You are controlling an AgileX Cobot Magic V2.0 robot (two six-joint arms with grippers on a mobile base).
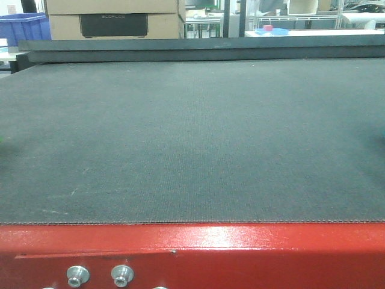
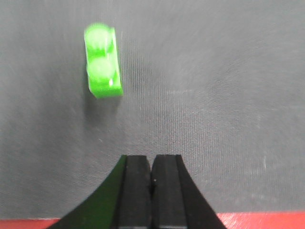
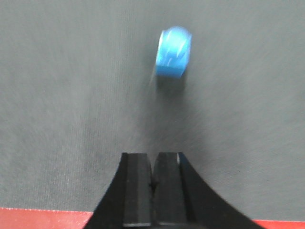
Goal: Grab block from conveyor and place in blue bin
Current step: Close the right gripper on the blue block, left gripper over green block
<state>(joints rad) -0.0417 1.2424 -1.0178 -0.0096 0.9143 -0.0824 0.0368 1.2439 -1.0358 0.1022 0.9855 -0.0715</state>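
Left wrist view: left pincer point(image 2: 151, 183) closed, empty; green two-stud plastic block point(image 2: 102, 62) on dark grey woven conveyor belt point(image 2: 214, 95), ahead-left of it, long axis pointing away; right pincer point(image 3: 152, 183) closed, empty, blue plastic block point(image 3: 174, 52) ahead-right.

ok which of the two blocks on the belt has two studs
The green block, in the left wrist view: two round studs in a row. The blue block, in the right wrist view, is shorter and shows only one.
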